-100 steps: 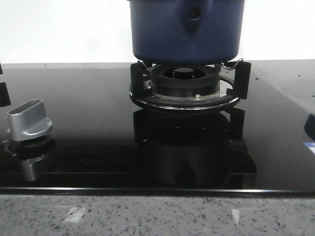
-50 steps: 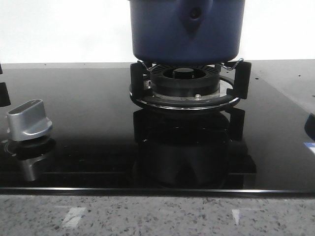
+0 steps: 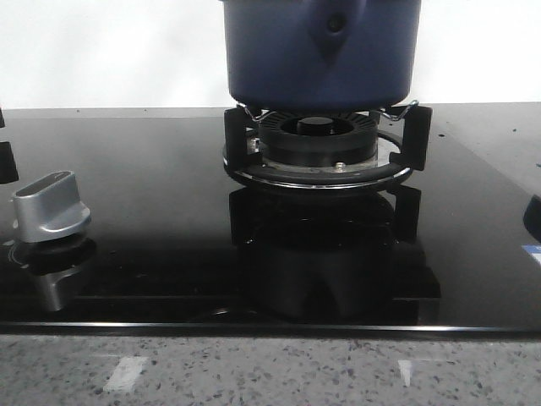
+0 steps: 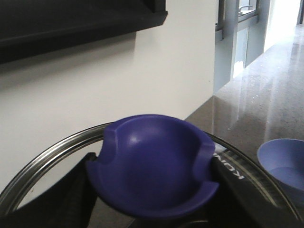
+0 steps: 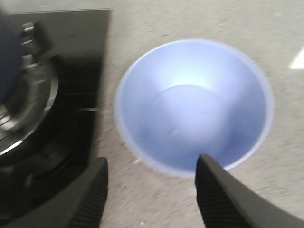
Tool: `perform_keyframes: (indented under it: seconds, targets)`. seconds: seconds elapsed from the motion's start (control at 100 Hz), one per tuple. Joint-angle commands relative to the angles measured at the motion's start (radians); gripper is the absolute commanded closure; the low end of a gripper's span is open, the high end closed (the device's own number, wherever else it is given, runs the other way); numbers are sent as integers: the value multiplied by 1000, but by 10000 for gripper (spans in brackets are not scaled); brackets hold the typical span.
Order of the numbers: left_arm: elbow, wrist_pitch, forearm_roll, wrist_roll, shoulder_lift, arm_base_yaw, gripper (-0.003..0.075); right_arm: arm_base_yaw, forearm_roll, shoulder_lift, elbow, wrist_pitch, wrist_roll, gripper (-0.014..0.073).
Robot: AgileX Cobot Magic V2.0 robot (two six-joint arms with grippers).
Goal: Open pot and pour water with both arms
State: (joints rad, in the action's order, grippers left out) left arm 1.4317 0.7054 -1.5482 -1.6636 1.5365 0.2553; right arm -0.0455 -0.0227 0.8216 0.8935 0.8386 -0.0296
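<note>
Here the left tool [image 4: 152,209] grips the pot's [image 3: 321,52] lid knob [image 4: 154,164]; the right tool [image 5: 152,190] gapes beside it.

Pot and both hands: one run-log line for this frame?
pot: on burner | left hand: at lid knob, grip unclear | right hand: open, above blue bowl

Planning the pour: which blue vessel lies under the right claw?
The pale blue round bowl on the speckled counter, under the open right claw; the dark-blue matte pot sits on the burner.
</note>
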Motion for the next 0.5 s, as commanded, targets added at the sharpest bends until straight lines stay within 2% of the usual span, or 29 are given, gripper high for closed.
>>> perform_keyframes:
  seconds: [0.0, 0.26, 0.49]
  targets:
    - [35, 16, -72, 19, -62, -27, 478, -52, 39, 92, 121, 14, -3, 223]
    - [35, 22, -70, 21, -68, -73, 478, -189, 48, 349, 295, 92, -11, 223]
    - [35, 22, -65, 21, -68, -75, 478, -280, 50, 505, 325, 117, -11, 223]
